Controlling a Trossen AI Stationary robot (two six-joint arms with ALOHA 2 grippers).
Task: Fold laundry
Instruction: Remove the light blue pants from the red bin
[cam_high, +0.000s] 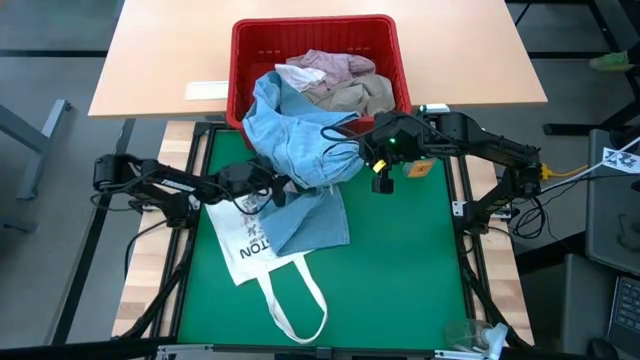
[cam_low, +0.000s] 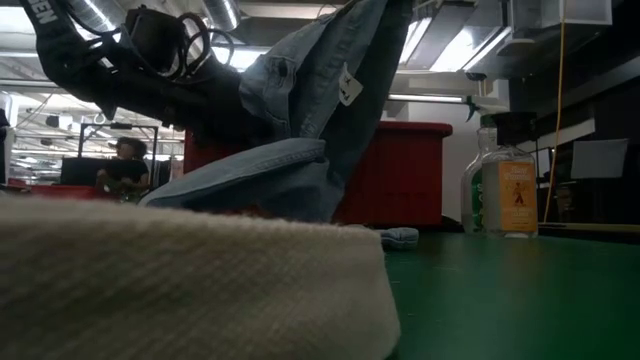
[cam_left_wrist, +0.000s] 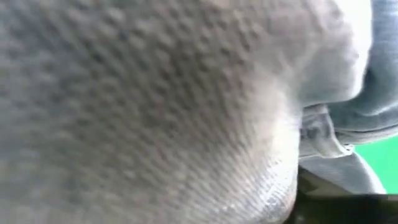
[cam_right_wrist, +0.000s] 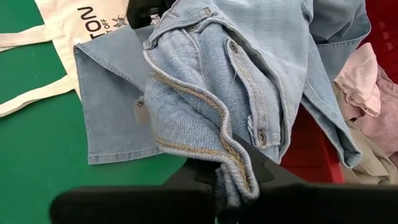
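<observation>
The light blue jeans (cam_high: 300, 140) hang from my right gripper (cam_high: 375, 165), which is shut on them above the green mat (cam_high: 410, 270), just in front of the red basket (cam_high: 240, 60). A pink garment (cam_high: 325, 65) and a tan one (cam_high: 355, 98) lie in the basket. My left gripper (cam_high: 262, 190) is well above the mat's left, where the jeans' leg meets a white tote bag (cam_high: 250, 240). Coarse woven cloth (cam_left_wrist: 155, 112) fills the left wrist view and hides that gripper. My right gripper pinches a thick stitched edge of the jeans (cam_right_wrist: 231, 163) beside the button fly, between its two fingers. It comes slanting down from the table's right. The jeans hang below it in slack folds. One leg (cam_high: 312, 225) lies on the mat, and another part drapes over the basket's near rim (cam_high: 265, 110).
The tote bag with dark lettering lies flat on the mat's left half, its handles (cam_high: 295, 305) toward the near edge. A clear bottle with an orange label (cam_low: 505, 190) stands at the mat's far right. The mat's right half is mostly bare green.
</observation>
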